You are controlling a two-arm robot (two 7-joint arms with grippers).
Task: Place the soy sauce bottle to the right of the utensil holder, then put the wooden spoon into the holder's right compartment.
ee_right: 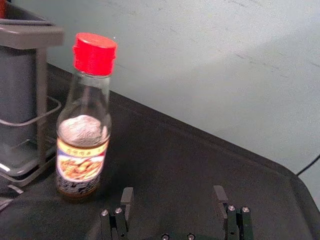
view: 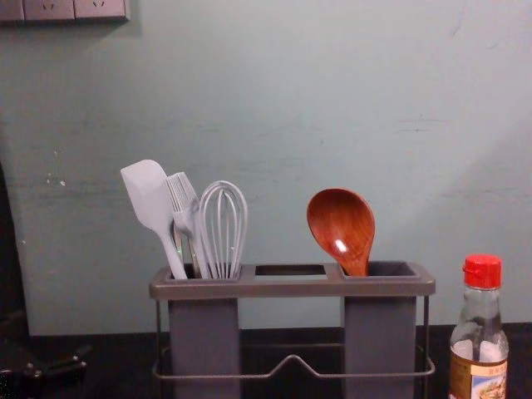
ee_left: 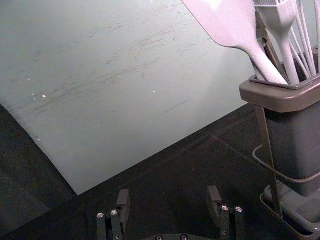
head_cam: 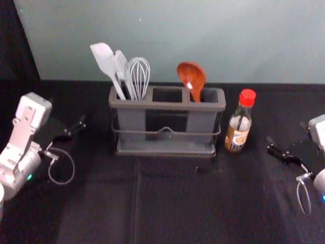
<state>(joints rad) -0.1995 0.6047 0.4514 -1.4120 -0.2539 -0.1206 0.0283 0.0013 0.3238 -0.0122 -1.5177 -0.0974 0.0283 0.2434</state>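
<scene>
Fingers (ee_right: pixel 127 196) on the right gripper (ee_right: pixel 172 192) stand wide apart with nothing between them, out to the right of the bottle (head_cam: pixel 239 127). The left gripper (ee_left: pixel 169 192) is spread and empty too, off to the left of the utensil holder (head_cam: pixel 165 105). I see the bottle upright on the dark cloth (head_cam: pixel 172 203), near the holder's right end, and the wooden spoon (view: pixel 341 224) leaning in the right compartment (view: pixel 380 332), bowl up. Both parts of the job look done to me.

Should either need a nudge, I'd treat the bottle as stiff, smooth glass, likely slippery and breakable. The dark sauce sits low, so I'd expect its weight near the base. I'd close squarely around the label (ee_right: pixel 80 167), below the sloping shoulder, and leave the red cap (ee_right: pixel 95 52) alone. The spoon should be light and rigid, but its glossy finish could let it twist. I'd pinch the short stretch of handle (view: pixel 357 268) above the rim, not the rounded bowl, and lift straight.
</scene>
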